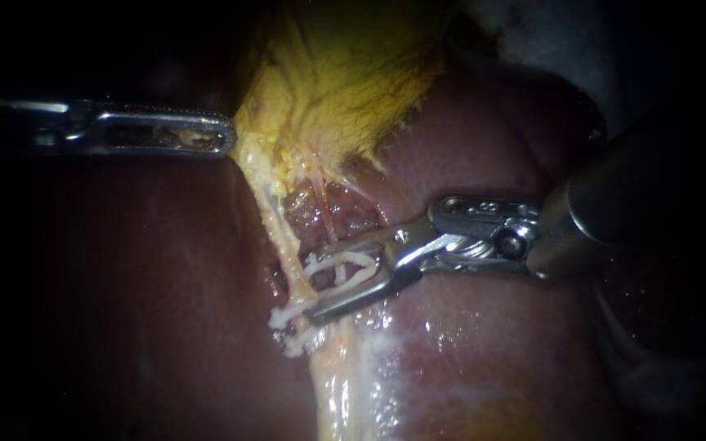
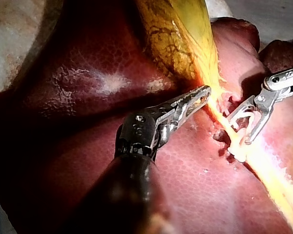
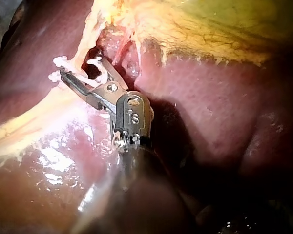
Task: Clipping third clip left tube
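jaws of right instrument (image 1: 310, 288) hold white clip (image 1: 341, 265) at left tube (image 1: 275, 216) (jaws of left instrument (image 1: 224, 135) clamp gallbladder (image 1: 345, 73) edge).

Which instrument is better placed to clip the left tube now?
Right: the right instrument holds an open clip across the left tube, beside two placed clips. The left instrument grips the gallbladder, apart from it.

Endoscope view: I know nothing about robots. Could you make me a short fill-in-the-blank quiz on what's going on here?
1. The left instrument holds the edge of the yellow ____.
2. The right instrument carries an open white ____.
3. The dark red tissue lying under both instruments is the ____.
Missing words: gallbladder; clip; liver.
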You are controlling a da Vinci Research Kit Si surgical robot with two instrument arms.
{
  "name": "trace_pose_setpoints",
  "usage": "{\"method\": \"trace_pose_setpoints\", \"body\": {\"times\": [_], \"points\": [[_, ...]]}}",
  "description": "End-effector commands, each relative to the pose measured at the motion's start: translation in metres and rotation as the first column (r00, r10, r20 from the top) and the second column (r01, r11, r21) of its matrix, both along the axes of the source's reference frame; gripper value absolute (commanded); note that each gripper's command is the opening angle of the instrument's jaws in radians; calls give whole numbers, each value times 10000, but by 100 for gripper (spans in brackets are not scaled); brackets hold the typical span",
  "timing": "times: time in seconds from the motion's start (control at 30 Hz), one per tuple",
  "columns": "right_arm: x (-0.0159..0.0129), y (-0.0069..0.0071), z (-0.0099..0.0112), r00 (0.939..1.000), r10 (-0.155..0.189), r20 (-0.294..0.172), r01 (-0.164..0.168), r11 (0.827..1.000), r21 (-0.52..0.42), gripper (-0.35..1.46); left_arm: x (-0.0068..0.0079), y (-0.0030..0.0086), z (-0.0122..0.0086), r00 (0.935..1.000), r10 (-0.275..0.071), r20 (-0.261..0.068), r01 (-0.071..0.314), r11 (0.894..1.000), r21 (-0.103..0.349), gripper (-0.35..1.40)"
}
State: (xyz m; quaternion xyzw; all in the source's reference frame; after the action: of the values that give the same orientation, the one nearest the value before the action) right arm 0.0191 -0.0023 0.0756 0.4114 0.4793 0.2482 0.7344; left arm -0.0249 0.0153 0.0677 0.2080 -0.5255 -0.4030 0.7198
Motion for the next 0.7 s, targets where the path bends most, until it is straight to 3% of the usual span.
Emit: {"method": "trace_pose_setpoints", "body": {"times": [0.03,0.3,0.5,0.7], "points": [[0,0,2,10000,10,15,-10,10000,36,51,0,0,0,10000,-1,-1,1,10000,0,-35],[12,2,19,10000,82,36,-82,10000,-27,51,0,0,1,10000,-4,-4,4,10000,-6,-35],[24,5,22,9971,279,-713,-252,9990,376,51,-1,-1,3,10000,-6,-8,6,10000,-21,-35],[37,3,20,9871,277,-1579,-122,9951,979,51,-2,-3,5,10000,-36,-34,36,10000,-42,-35]]}}
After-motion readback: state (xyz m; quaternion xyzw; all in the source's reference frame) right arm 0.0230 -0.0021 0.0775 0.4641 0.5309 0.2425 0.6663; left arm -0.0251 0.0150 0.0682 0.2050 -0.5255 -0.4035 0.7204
